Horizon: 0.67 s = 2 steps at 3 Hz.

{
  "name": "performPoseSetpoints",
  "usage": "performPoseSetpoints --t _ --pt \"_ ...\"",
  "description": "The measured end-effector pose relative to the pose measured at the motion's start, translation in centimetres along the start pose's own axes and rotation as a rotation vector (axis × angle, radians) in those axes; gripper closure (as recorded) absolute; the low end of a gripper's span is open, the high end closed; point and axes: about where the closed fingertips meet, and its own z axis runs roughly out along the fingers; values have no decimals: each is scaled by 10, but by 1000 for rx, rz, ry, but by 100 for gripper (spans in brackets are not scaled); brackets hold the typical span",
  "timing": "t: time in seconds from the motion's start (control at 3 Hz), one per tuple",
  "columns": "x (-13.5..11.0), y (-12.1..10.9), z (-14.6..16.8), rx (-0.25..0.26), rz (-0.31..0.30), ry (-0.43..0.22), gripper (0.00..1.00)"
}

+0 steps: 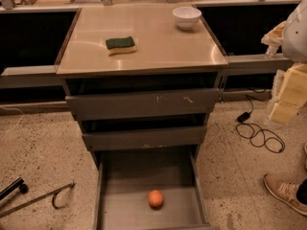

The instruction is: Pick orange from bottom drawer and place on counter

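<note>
The orange lies on the grey floor of the open bottom drawer, near its front and a little right of centre. The counter is the glossy beige top of the grey cabinet. My gripper is the pale yellow blocky part at the right edge, hanging below my white arm. It is well to the right of the cabinet and far above and right of the orange, and it holds nothing that I can see.
A green-and-yellow sponge and a white bowl sit on the counter. The two upper drawers stick out slightly. On the floor are a black cable, a person's shoe and a metal rod with a hook.
</note>
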Motion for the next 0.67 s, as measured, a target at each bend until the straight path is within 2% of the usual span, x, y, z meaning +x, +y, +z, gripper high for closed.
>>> performPoseSetpoints --t 0.33,0.67 --pt "0 0 0 0 0 0 0" --pt "1 3 21 -5 14 -30 0"
